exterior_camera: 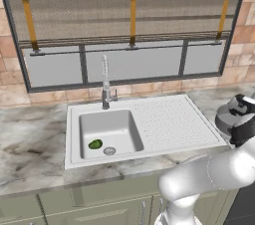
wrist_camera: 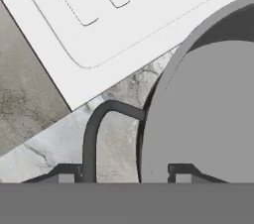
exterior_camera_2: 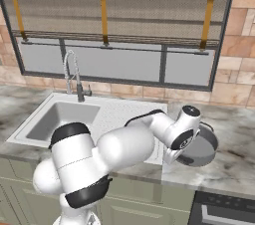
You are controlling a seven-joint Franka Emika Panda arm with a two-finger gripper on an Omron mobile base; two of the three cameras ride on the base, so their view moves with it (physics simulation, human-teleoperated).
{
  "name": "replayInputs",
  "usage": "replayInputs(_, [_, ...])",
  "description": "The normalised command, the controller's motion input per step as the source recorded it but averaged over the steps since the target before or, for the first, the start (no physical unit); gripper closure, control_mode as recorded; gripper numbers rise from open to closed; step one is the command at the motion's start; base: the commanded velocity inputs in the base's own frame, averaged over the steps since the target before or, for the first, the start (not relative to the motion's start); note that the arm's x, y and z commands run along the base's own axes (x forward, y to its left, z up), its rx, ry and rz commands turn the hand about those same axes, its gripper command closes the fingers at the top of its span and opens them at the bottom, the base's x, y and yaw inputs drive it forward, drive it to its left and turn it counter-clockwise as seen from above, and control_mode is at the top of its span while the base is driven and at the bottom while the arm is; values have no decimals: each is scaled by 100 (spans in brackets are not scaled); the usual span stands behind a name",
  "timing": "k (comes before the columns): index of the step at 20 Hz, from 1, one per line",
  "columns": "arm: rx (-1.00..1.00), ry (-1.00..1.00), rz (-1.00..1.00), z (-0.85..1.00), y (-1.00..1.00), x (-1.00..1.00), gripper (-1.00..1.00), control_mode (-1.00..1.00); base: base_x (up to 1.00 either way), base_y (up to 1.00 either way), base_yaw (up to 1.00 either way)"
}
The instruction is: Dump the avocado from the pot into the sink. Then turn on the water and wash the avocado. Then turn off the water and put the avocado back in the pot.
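**Avocado in the basin, pot back on the counter**

While the avocado [exterior_camera: 95, 144] is lying at the near end of the sink [exterior_camera: 149, 142] basin, just beside the round drain [exterior_camera: 109, 151], the faucet [exterior_camera: 105, 82] is standing upright behind the basin's far rim. Moving right, the ridged, dotted drainboard [exterior_camera: 172, 119] is stretching across the sink's right half. Beyond its right edge, the pot [exterior_camera_2: 199, 150] is sitting upright on the marbled counter [exterior_camera: 30, 154], near the sink's corner but apart from it. The white arm is reaching over to that side, and its hand is hovering right above the pot's near edge.

Seen from the hand, the fingers [wrist_camera: 124, 173] are straddling the pot's rim and its looped dark handle [wrist_camera: 96, 129]: one tip is sitting on the outer side by the handle, the other over the pot's grey interior. They are standing partly apart, with a clear gap between the tips, and whether either tip is touching the handle or rim cannot be told. Behind everything, a window with a lowered blind is running along the brick wall.
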Motion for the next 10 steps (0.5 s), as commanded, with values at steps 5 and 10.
replayInputs(5, [-1, 0, -3, 38, 0, -23, -100, -100, 0, 0, 0])
replayInputs(10, [-1, -1, 0, 42, 0, -8, -100, -100, 0, 0, 0])
